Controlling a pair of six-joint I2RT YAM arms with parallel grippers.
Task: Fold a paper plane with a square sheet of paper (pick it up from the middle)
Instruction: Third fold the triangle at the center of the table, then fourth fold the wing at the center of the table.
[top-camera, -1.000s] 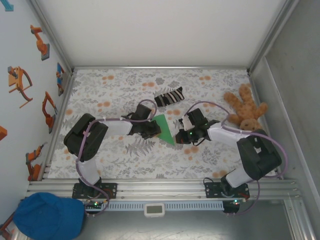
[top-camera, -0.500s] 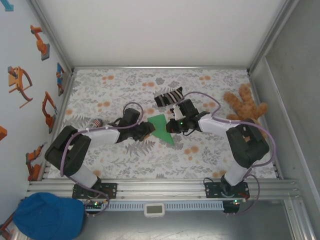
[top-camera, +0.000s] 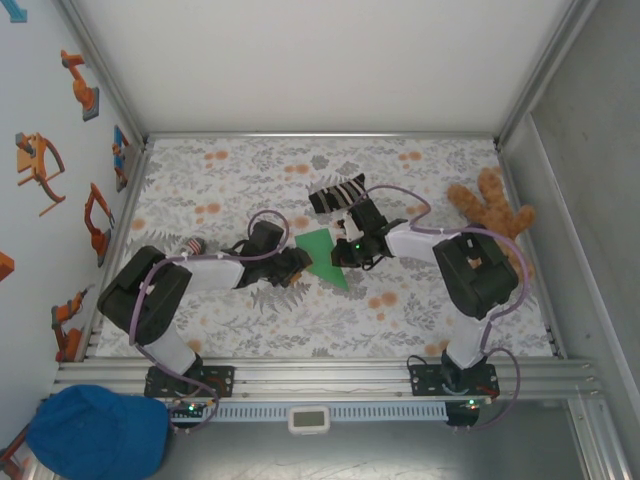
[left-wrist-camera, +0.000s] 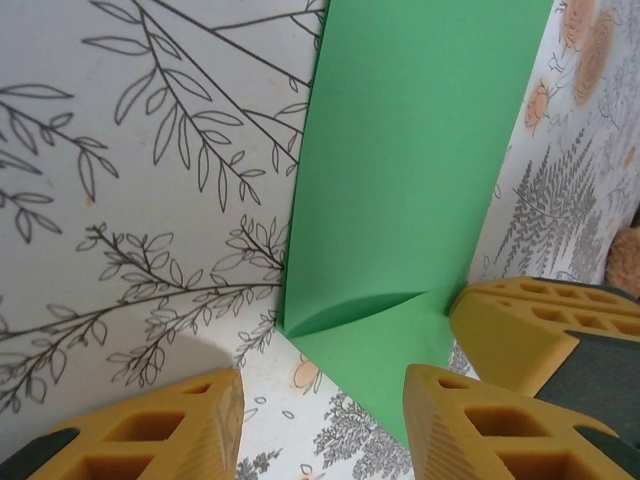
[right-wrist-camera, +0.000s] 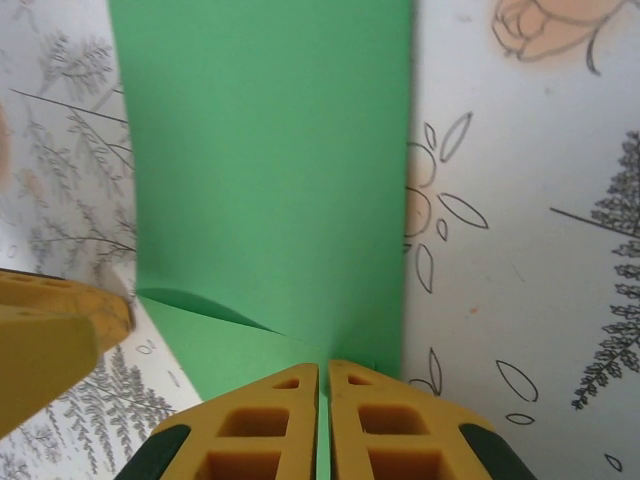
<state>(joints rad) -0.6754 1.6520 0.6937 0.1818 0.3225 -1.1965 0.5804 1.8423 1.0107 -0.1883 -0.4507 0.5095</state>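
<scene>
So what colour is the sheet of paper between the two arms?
The sheet of paper is plain bright green, clearest in the right wrist view.

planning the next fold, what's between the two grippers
The paper lies between the left gripper and right gripper in the top view; the right jaws are nearly shut over it, the left jaws stand open.

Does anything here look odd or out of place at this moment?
The green paper does not lie flat: near one corner a fold bulges up, uncreased. A striped sock and a teddy bear lie nearby, unrelated to folding.
</scene>
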